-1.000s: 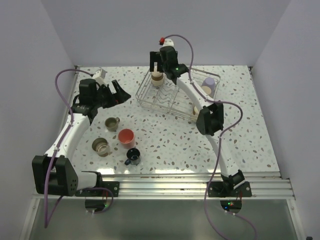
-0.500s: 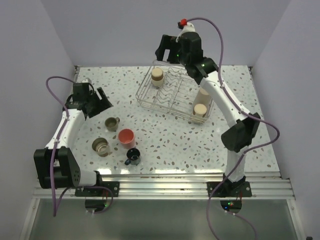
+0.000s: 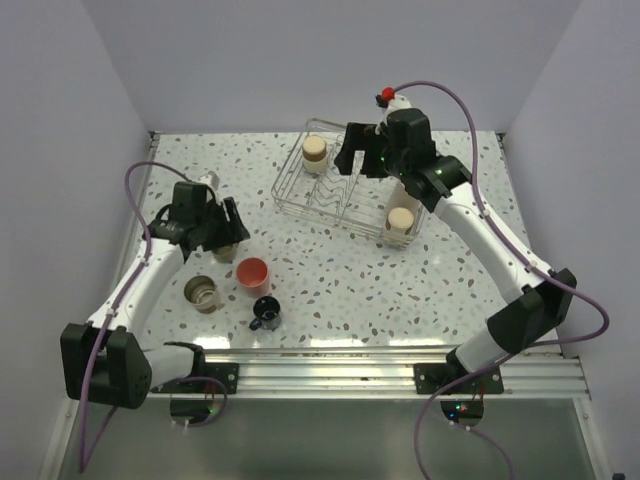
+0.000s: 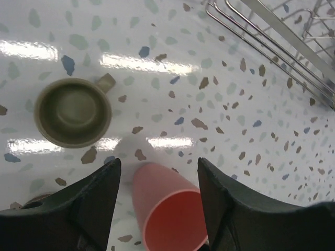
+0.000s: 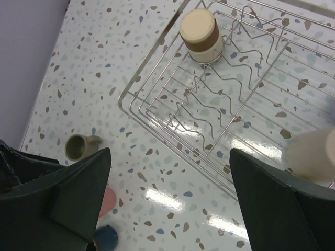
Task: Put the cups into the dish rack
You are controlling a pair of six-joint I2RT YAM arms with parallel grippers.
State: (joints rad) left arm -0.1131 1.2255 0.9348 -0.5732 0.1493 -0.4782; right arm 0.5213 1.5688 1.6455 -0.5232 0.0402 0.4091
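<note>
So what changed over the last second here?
The right gripper moved away from the beige cup in the silvery wire dish rack's far-left corner and lifted back, open. The left gripper swung inward toward the coral-pink tumbler, jaws narrowing. The loose cups stayed put.

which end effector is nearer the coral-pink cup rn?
Left. The left end effector hangs just over the coral-pink cup, its open jaws framing the cup in the wrist view. The right end effector is over the dish rack, well away.
</note>
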